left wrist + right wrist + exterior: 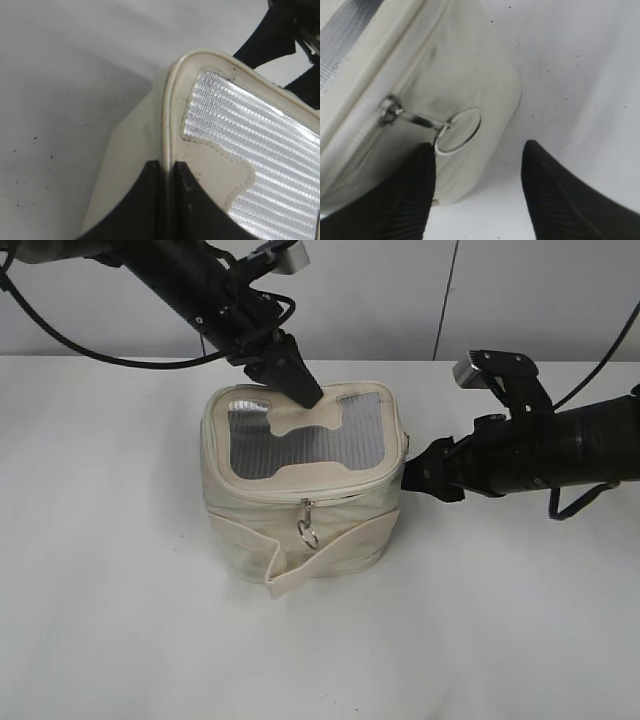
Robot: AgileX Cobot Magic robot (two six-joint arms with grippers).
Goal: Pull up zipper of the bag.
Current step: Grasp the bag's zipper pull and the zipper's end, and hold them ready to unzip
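Your left gripper (300, 388) comes down from the upper left of the exterior view, and its tips rest on the far edge of the bag (300, 530) at frame centre. In the left wrist view the two dark fingers (145, 200) stand almost together at the bottom edge, with the raised rim piping of the top panel in the narrow slit between them. You cannot tell from these pictures whether they actually pinch it.

Your right gripper (477, 185) is plainly visible at the bag's right side in the exterior view; only its fingertips are partly hidden behind the bag. In the right wrist view its jaws stand wide apart and hold nothing. The left ribbed finger (410, 195) sits just below a silver ring pull (459, 130), which hangs on a short metal link from the slider on the zipper (357, 142).

The same ring pull (308, 532) hangs at the bag's near face in the exterior view.

No brand, label or writing is legible.

The bag is boxy, cream woven fabric with rounded corners. A shiny grey ribbed mesh window (290, 445) fills the top panel, and a wide strap band (300, 565) wraps the body, its end sticking out loose. The white table (120, 620) is speckled with dark flecks.
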